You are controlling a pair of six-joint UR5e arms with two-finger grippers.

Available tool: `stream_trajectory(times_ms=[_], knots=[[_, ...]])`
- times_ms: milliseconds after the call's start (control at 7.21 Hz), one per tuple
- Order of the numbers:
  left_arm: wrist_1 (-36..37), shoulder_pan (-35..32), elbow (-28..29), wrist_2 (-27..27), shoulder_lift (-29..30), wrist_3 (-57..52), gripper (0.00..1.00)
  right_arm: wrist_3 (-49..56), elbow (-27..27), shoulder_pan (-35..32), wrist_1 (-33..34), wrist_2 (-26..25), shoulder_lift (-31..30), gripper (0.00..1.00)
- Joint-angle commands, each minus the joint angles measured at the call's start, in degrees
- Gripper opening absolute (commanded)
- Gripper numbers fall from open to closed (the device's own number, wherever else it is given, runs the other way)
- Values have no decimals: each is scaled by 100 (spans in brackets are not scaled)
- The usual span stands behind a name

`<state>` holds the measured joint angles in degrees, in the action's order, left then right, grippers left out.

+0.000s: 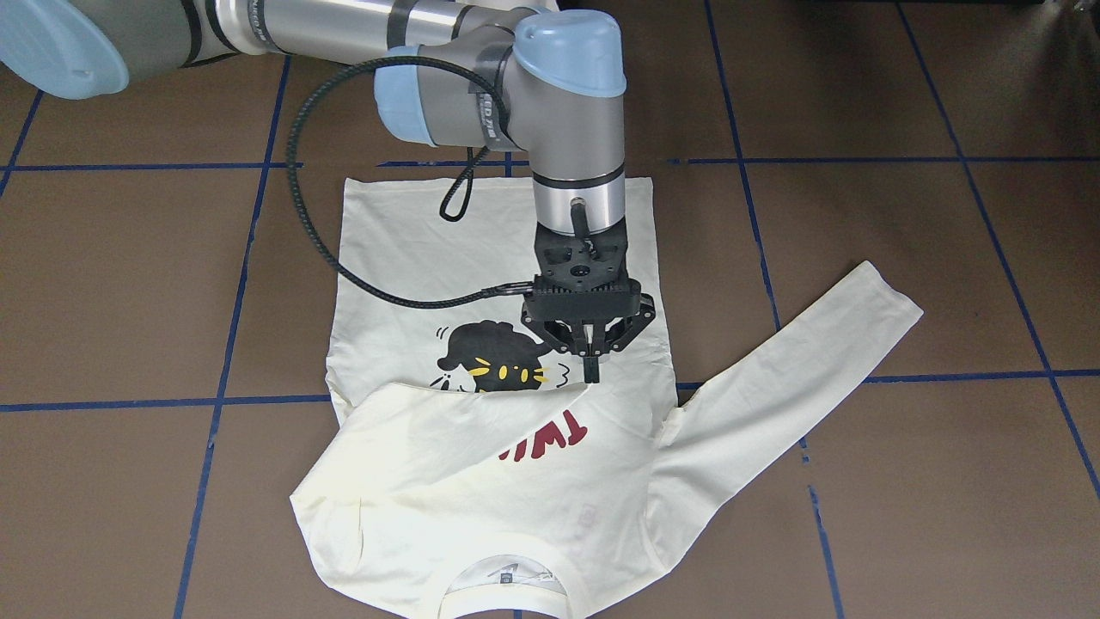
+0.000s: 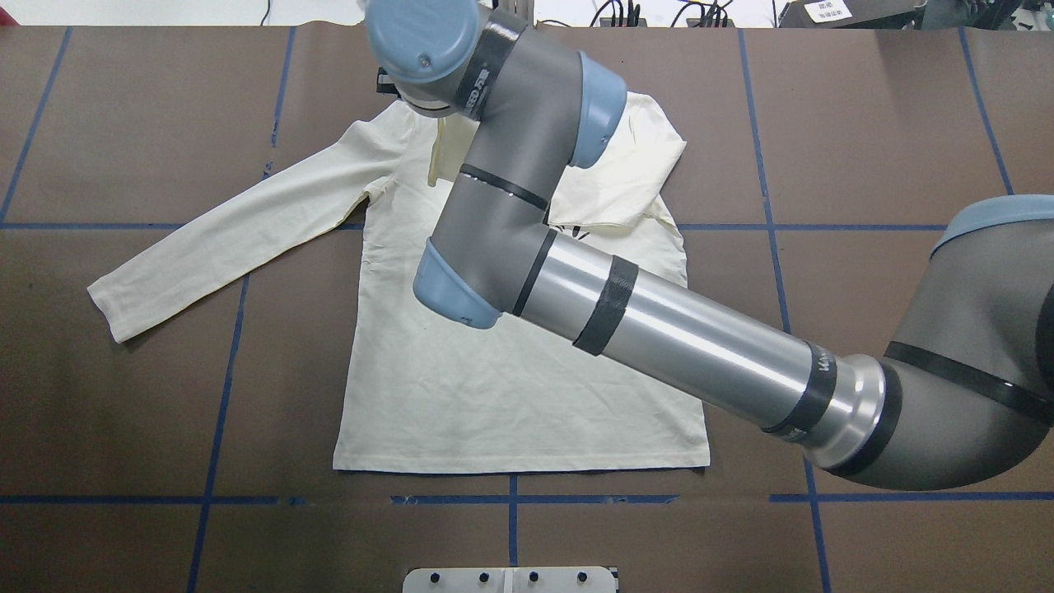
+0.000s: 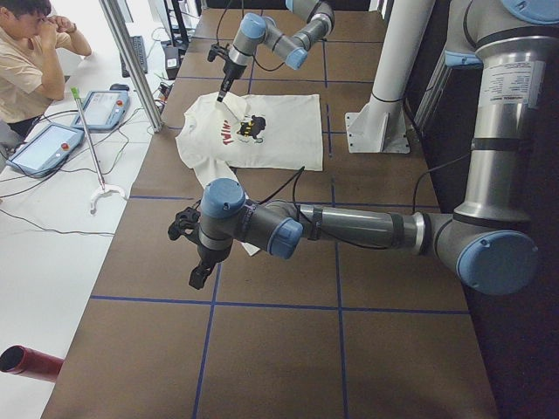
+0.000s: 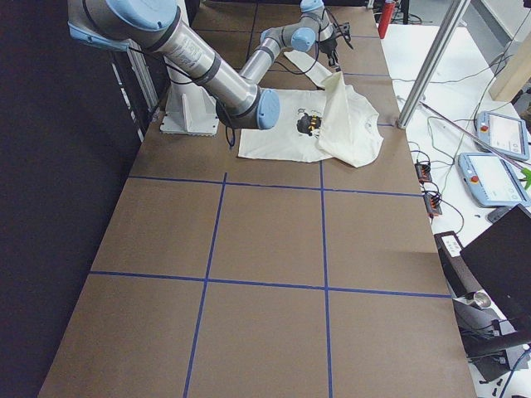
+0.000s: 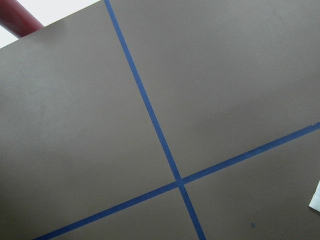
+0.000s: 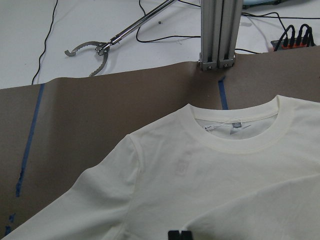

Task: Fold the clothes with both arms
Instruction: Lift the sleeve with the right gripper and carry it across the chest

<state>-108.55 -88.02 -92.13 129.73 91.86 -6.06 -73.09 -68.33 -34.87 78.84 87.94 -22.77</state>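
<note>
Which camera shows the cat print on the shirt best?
Exterior front-facing: the cat print is large, though the folded-over shirt covers its lower edge. Both side views show it tiny; overhead, the right arm mostly hides it; wrist views miss it.

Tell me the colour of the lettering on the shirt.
The lettering is dark red, on a cream shirt; the front-facing view shows it best.
</note>
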Motion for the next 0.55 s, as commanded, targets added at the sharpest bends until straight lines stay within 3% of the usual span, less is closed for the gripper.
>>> stream_trajectory(times_ms=[0,139,277,416], knots=[[0,-5,19,0,-1,0,100,-197,531,279,-273,-347,273,0],[0,-5,19,0,-10,0,100,-528,705,279,-282,-356,377,37],[0,-5,19,0,-10,9,100,-879,1020,279,-282,-382,648,99],[-8,4,28,-9,-1,17,100,-987,1041,271,-247,-383,703,100]])
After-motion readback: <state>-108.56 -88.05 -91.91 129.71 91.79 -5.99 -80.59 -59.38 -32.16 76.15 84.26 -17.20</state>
